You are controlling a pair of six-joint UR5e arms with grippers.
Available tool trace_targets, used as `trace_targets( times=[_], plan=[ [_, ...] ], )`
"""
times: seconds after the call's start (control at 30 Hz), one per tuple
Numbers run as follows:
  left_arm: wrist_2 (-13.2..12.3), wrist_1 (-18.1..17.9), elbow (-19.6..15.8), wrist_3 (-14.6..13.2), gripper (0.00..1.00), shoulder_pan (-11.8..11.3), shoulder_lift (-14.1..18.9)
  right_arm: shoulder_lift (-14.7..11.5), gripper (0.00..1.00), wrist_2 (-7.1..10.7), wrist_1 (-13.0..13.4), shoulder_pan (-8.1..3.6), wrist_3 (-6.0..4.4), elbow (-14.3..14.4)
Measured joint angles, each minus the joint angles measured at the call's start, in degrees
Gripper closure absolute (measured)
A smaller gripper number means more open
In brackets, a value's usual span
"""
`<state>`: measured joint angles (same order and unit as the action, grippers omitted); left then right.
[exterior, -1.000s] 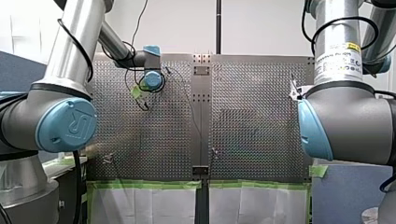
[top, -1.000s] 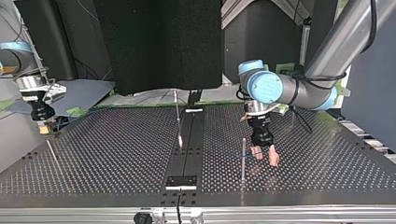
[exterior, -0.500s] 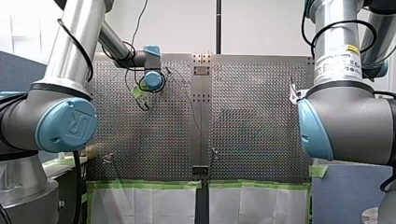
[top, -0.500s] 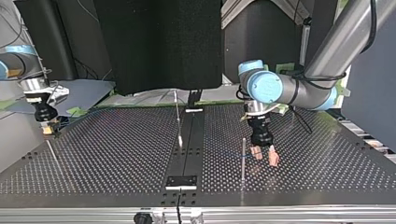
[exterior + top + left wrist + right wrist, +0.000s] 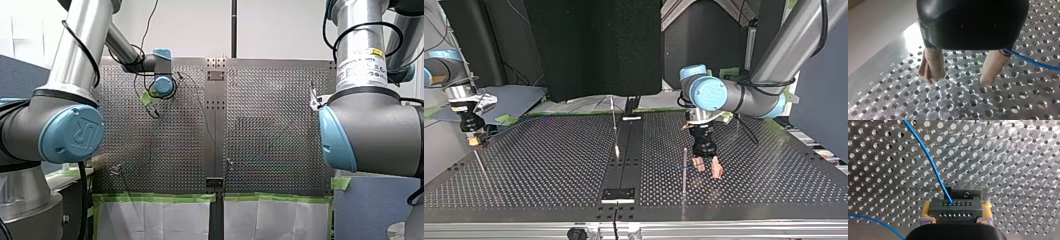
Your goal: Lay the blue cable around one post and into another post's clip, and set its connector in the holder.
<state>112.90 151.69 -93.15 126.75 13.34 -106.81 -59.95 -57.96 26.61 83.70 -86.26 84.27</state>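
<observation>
- At the top view's left, my right arm (image 5: 460,95) hangs over the edge of the perforated tabletop (image 5: 549,165). Its jaws are closed on the connector (image 5: 955,208), a dark grey block with two rows of small holes, pinched between yellow pads (image 5: 927,212) on either side.
- The blue cable (image 5: 928,160) comes out of a hole in the connector's face and runs away across the tabletop. A second stretch of it crosses the tabletop beside those jaws.
- Just ahead of the connector in the right wrist view sits a grey metal piece (image 5: 968,192). I cannot tell whether the two touch.
- Close under that arm in the top view stands the left post (image 5: 480,164), thin and slanted in the view.
- Near the middle, the middle post (image 5: 614,125) rises just beside the dark centre rail (image 5: 626,165).
- Right of the rail, the right post (image 5: 684,170) stands upright, just beside my left arm's jaws.
- My left arm (image 5: 749,97) reaches down from the top view's right. Its jaws are spread wide and hold nothing. The beige fingers (image 5: 931,65) point at the tabletop, though I cannot tell whether they touch it. The blue cable passes close beside one finger, outside the gap.
</observation>
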Motion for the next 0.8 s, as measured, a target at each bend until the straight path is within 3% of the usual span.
trace_targets(
  times=[0.23,0.4,0.57,0.8],
  plan=[
    [-0.2,-0.1,0.0,0.0,0.00,0.0,0.0,0.0,1.00,-0.62,0.0,0.14,-0.10,0.0],
    [-0.3,-0.1,0.0,0.0,0.00,0.0,0.0,0.0,1.00,-2.27,0.2,0.60,-1.05,0.0],
    [-0.4,-0.1,0.0,0.0,0.00,0.0,0.0,0.0,1.00,-3.64,0.3,1.10,-1.36,-0.1],
    [-0.5,-0.2,0.0,0.0,0.00,0.0,0.0,0.0,1.00,-3.94,0.3,1.78,-1.99,-0.1]
  ],
)
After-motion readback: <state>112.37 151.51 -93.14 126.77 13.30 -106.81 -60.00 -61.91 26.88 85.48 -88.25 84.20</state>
